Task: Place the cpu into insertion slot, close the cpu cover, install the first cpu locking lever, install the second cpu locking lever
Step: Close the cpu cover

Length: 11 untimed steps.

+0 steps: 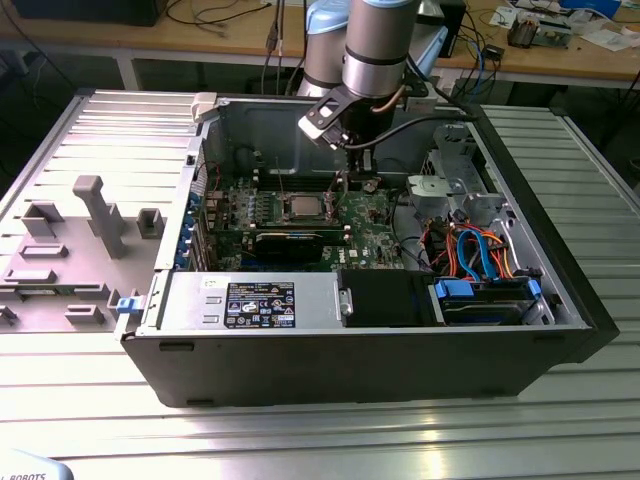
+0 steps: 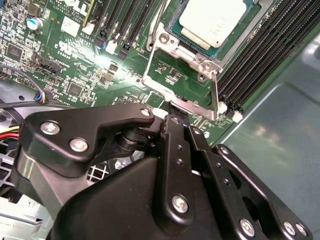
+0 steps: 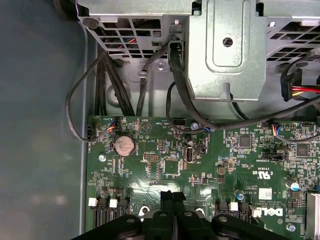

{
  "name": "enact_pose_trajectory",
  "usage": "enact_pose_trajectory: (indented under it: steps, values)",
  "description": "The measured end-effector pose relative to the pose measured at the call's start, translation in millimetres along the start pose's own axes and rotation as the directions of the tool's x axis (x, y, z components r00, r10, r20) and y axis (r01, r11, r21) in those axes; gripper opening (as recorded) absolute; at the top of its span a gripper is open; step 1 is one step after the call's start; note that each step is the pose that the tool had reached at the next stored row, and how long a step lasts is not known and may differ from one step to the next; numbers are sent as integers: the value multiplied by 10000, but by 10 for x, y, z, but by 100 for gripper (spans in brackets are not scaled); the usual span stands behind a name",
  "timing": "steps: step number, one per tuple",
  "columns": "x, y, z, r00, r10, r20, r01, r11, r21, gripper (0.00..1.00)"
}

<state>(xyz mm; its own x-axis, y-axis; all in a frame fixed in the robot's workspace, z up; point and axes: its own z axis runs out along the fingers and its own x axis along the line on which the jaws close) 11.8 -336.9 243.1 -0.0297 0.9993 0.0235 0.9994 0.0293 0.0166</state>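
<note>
Silver-grey cpu (image 2: 212,20): lay flat and level inside the insertion slot (image 2: 163,42), in the middle of the green motherboard (image 3: 210,165). The placing step looked done.
Thin metal cpu cover (image 2: 216,90): stood raised off the slot. Its square window framed bare green board, not the chip, so it was not closed.
Two locking levers (image 2: 159,20): taken to be the thin wires rising beside the slot. Neither looked hooked down.
Black tool (image 2: 170,119): its fingers were closed together with nothing seen between them. The tips were right at the free edge of the raised cover, but whether they touched it could not be told.
Same tool, other views: in the first wrist view the tool (image 3: 173,196) pointed its closed fingers down at the board. In the exterior view the tool (image 1: 348,178) hung inside the open computer case (image 1: 330,370), just beside the slot on the exterior view's right.
Setting: the case lay on its side on a ribbed metal tabletop (image 1: 400,440).
Progress, as judged: one step of four was finished. The cover and both levers were left to do, and the tool's position at the cover's edge suggested the closing step was in hand.
</note>
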Motion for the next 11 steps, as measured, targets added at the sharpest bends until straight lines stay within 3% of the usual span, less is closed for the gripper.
enact_pose_trajectory:
  steps: [11]
  values:
    - [1,-45,4,10000,0,0,0,10000,0,11]
